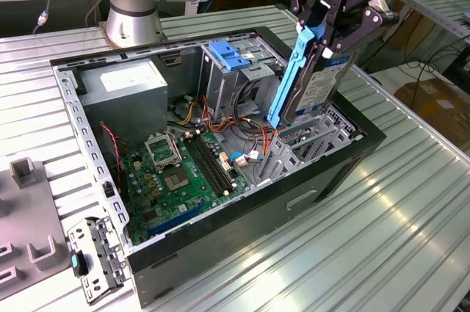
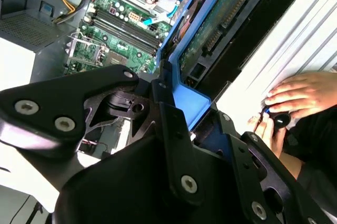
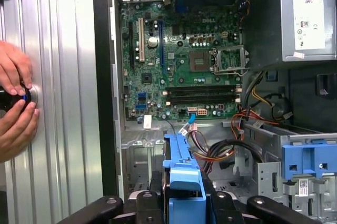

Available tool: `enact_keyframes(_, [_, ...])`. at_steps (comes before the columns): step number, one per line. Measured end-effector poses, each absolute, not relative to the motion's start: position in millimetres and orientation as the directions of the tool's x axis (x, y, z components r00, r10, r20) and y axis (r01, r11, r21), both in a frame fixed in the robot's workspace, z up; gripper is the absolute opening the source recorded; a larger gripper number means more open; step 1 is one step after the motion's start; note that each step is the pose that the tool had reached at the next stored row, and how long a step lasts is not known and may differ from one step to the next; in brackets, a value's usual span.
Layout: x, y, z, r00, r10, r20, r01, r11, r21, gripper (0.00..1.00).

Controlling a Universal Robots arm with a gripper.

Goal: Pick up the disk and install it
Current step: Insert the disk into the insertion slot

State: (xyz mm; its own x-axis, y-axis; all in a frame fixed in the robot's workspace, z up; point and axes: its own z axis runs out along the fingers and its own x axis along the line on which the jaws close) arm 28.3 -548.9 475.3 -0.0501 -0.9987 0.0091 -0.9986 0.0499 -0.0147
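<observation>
Here, in the exterior view, the black two-fingered gripper (image 1: pixel 327 29) clamps the flat silver hard disk (image 1: pixel 316 84) with blue plastic rails, steeply tilted over the open black computer case (image 1: pixel 220 253). In the second wrist view, a person's hand (image 2: pixel 300 95) rests on the ribbed metal table (image 2: pixel 316 23). In the first wrist view, the disk (image 3: pixel 181 176) sits gripped, the green motherboard (image 3: pixel 184 60) beyond it.

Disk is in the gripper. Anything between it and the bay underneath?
Nothing visible. The gripper holds the disk on edge above the drive cage; the orange cables lie beside the cage, on the motherboard side, not under the disk.
</observation>
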Motion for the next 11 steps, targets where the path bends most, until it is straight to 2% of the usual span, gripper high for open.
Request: enact_keyframes(11, [57.0,-554.3,456.9,-0.05,-0.999,0.01,-0.999,0.05,-0.002,0.37])
